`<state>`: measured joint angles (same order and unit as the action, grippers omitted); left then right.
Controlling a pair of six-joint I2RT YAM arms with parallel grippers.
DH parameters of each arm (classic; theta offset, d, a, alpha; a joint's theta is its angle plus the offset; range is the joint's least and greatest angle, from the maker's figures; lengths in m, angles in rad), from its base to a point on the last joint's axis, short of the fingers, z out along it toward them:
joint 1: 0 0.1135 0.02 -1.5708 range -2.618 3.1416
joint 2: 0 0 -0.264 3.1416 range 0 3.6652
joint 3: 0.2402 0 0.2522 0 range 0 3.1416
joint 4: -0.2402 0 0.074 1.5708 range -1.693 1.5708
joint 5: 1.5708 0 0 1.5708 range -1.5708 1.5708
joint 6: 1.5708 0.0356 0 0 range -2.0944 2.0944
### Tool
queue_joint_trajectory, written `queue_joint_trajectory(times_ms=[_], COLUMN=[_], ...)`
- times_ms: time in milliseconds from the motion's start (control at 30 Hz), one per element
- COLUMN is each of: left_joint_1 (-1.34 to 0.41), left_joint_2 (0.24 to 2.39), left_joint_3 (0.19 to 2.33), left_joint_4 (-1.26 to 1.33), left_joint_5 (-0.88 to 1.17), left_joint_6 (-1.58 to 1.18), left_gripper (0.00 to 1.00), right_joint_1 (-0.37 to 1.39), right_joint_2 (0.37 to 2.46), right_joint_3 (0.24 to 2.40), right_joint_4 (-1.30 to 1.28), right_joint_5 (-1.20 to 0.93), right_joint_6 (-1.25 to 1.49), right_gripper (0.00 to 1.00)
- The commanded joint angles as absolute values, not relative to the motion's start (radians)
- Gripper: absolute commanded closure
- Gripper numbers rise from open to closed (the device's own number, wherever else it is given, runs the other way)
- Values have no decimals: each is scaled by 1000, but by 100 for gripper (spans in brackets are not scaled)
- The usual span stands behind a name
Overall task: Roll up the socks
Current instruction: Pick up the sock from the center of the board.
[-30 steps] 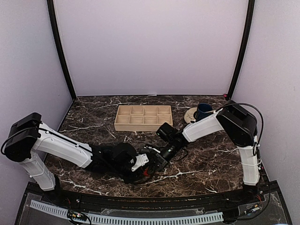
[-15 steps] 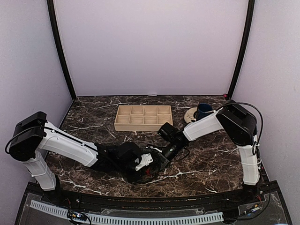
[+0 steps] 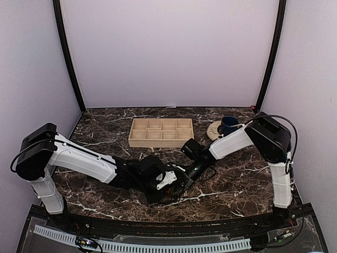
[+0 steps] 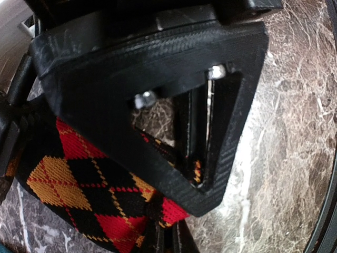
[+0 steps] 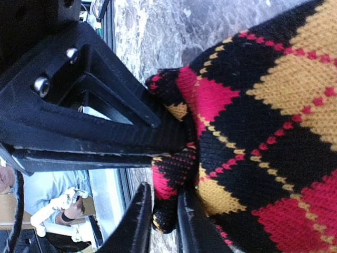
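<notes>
Roughly mid-task, by my reading. Argyle sock point(image 4: 79, 184) lay bunched on the marble table point(image 3: 237, 174), near the front edge at centre, right under both grippers. It had a black ground with red and orange diamonds. In the right wrist view it bulged thick and rounded, and a loose fold stuck out at one edge, so a roll looked begun but not tucked off.

Left gripper point(image 4: 197, 174): fingers close together, a bit of the argyle knit caught in the narrow slit between them, so gripping the sock. Right gripper point(image 3: 184, 179): pressed against the same bundle from the right. Could not tell whether its fingers were parted or clamped.

Left to do, as judged: finish the wrap, tuck the cuff, let go. Second sock not made out anywhere; whether it sat inside the bundle, unknown.

Count:
- Socks seen: one.
- Grippers: two, meeting tip to tip.
- Wooden divider tray point(image 3: 160, 143): one, behind the bundle, well apart.
- Blue cup point(image 3: 229, 124): one, on one pale plate point(image 3: 214, 130), far right
</notes>
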<state>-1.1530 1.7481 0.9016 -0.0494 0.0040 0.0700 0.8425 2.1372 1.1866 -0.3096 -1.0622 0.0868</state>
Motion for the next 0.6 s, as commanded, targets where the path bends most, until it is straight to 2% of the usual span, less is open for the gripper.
queue_joint_trajectory(times_ms=[0,567], left_joint_1=[-1154,-1132], left_joint_2=[1828,1827], left_joint_3=[939,984], left_joint_4=[-185,-248], left_joint_5=[102,221], left_joint_6=[68,61], left_gripper=[100,100], right_joint_1=[834,767], right_joint_2=[2149,2071], right_joint_3=[1099,952], right_joint_4=[-315,-107], right_joint_5=[-913,-880], right_joint_6=[133,304], right_gripper=[82,74])
